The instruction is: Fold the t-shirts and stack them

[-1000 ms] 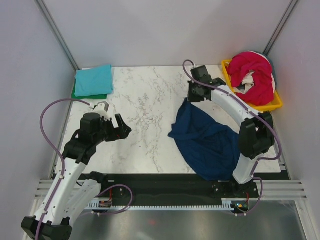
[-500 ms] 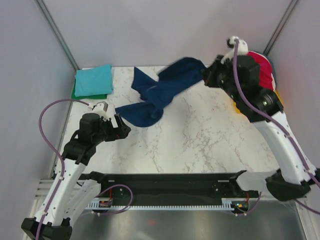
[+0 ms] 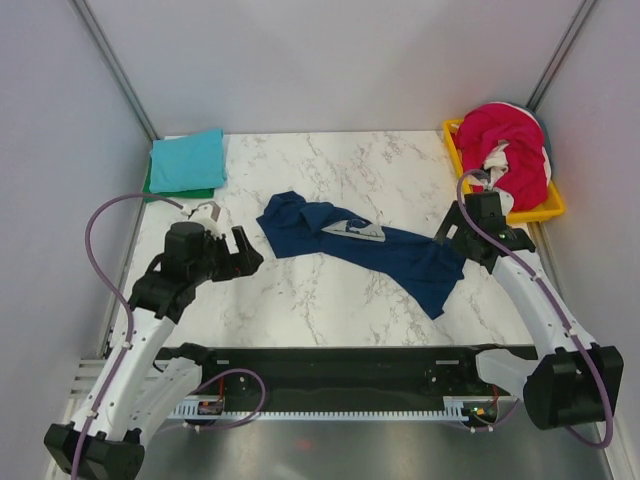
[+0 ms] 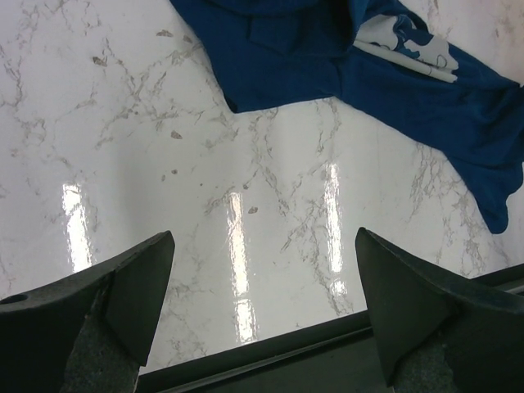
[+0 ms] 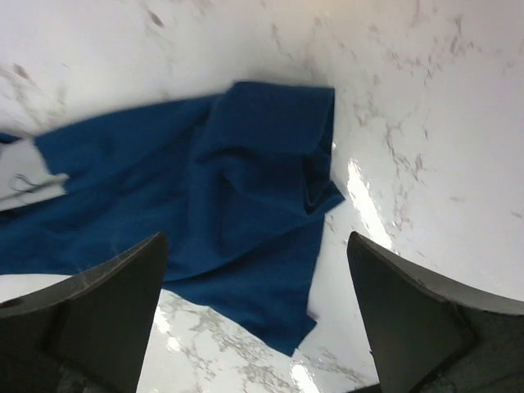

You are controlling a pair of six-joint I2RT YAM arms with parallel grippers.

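Observation:
A navy blue t-shirt (image 3: 370,250) lies crumpled in a long strip across the middle of the marble table, its pale print (image 3: 355,230) facing up. It also shows in the left wrist view (image 4: 327,65) and the right wrist view (image 5: 237,196). My right gripper (image 3: 462,240) stands open just right of the shirt's right end, holding nothing. To the shirt's left, my left gripper (image 3: 238,258) is open and empty. A folded teal t-shirt (image 3: 188,158) lies on a green one (image 3: 160,190) at the back left. Magenta-red (image 3: 515,150) and white (image 3: 497,158) shirts are heaped in the yellow tray.
The yellow tray (image 3: 548,208) sits at the back right corner. Grey walls enclose the table on three sides. A black rail (image 3: 330,365) runs along the near edge, and it shows at the bottom of the left wrist view (image 4: 270,360).
My right arm swung the navy shirt up and over to the left, then came back down to the right and let go. The shirt now lies stretched across the middle. The left arm stayed put.

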